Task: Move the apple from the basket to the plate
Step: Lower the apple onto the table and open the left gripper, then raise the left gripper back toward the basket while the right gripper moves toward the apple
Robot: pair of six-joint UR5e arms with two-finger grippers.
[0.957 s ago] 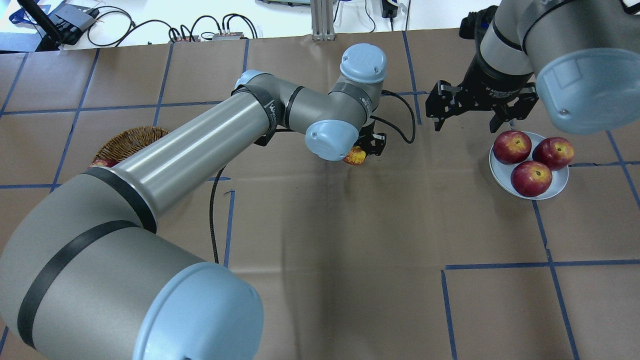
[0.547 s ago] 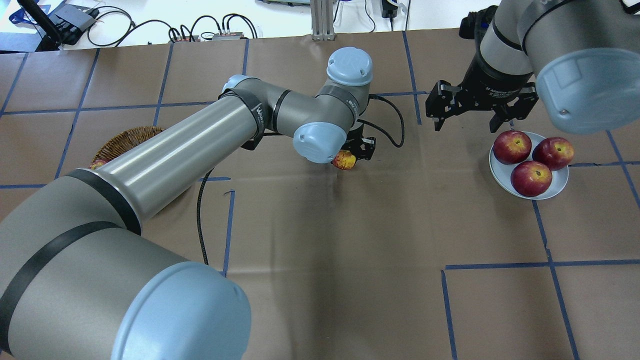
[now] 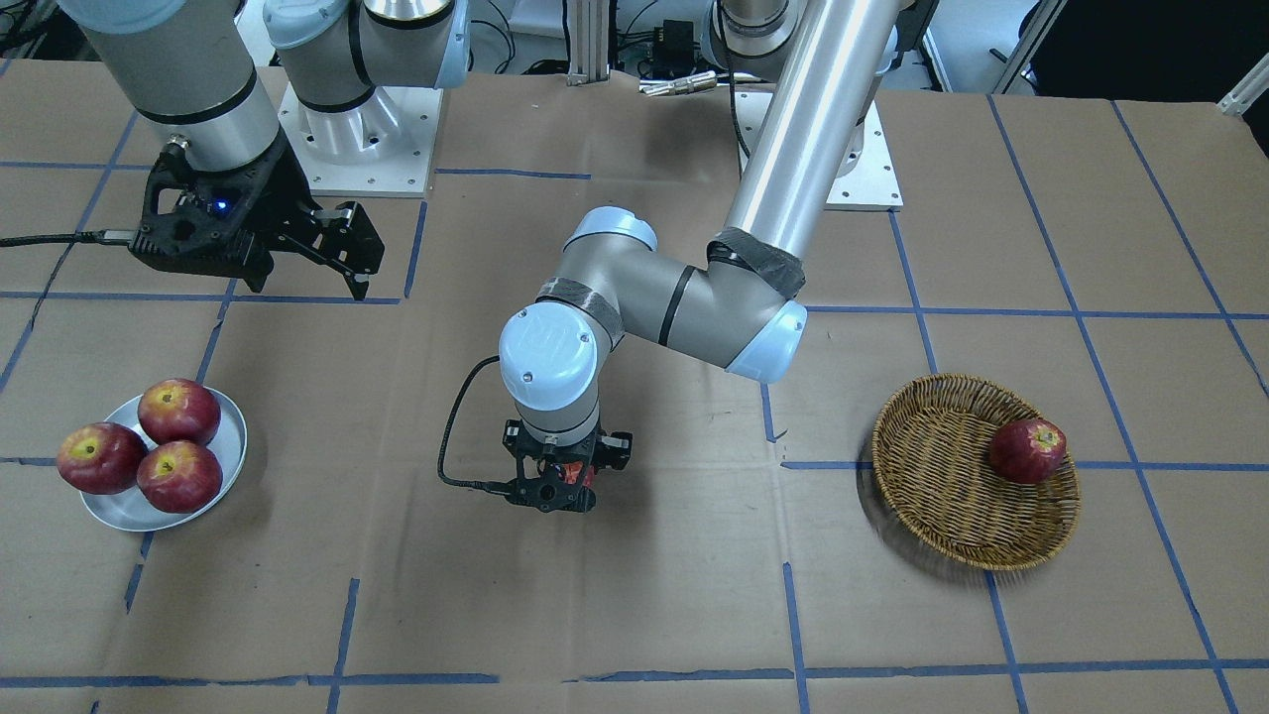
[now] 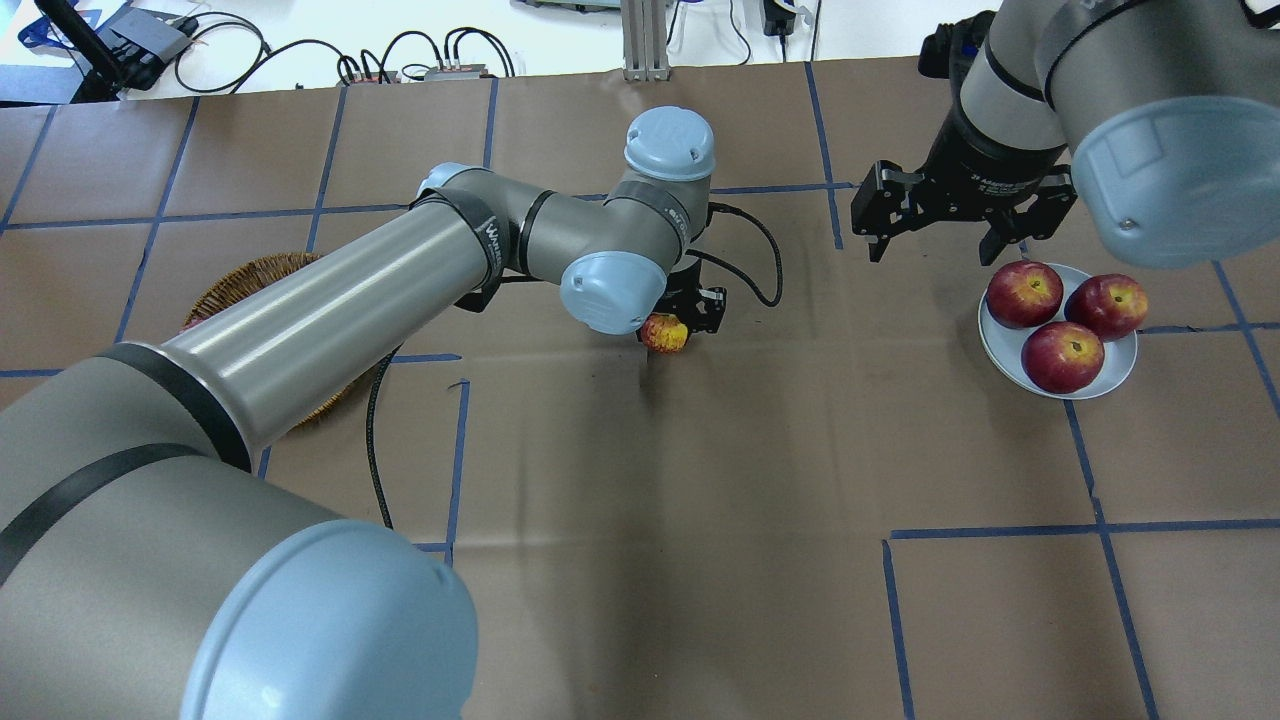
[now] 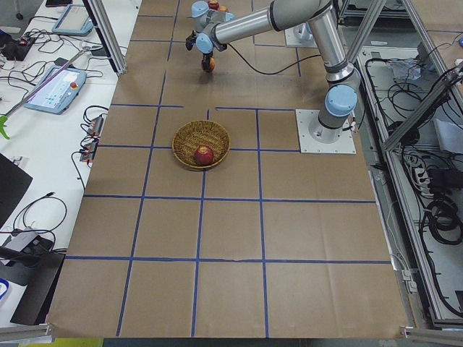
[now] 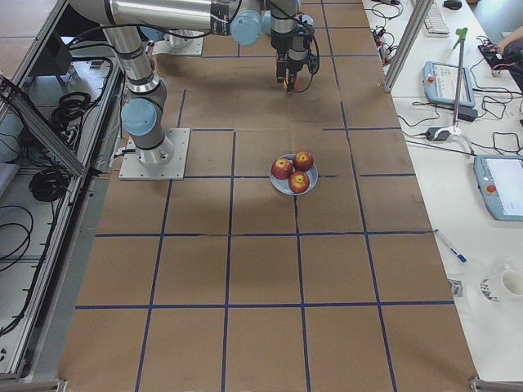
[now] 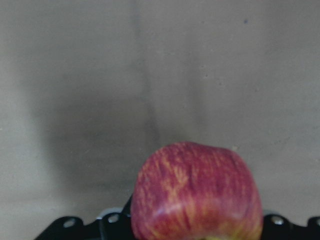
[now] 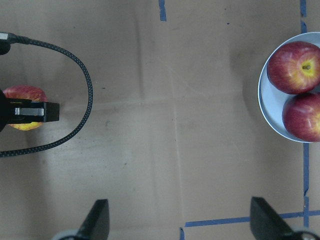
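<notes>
Brown-papered, the table (image 4: 700, 600) has the left gripper (image 3: 553, 486) over its middle clamping the streaky apple (image 4: 664, 333) between basket (image 3: 932, 496) and plate (image 3: 231, 451), while the right gripper (image 4: 935, 245) hangs spread wide near the plate, probably awaiting a hand-over.

Table top: brown paper (image 4: 700, 560) lies flat beneath the left gripper (image 3: 558, 488) and spreads out on every side of it.
Tape: blue lines (image 4: 1000, 532) cut the paper into large squares, some near the gripper and others well apart from it.
Frame: a silver aluminium post (image 4: 645, 40) stands at the table's far edge, well beyond the gripper.
Bench: a white bench (image 5: 43, 144) runs along that far edge, well apart from the gripper. It carries black cables (image 4: 300, 55) and a control tablet (image 5: 54, 90).
Light: even and from above. A soft grey shadow (image 7: 95, 140) falls on the paper just beside the gripper.
</notes>
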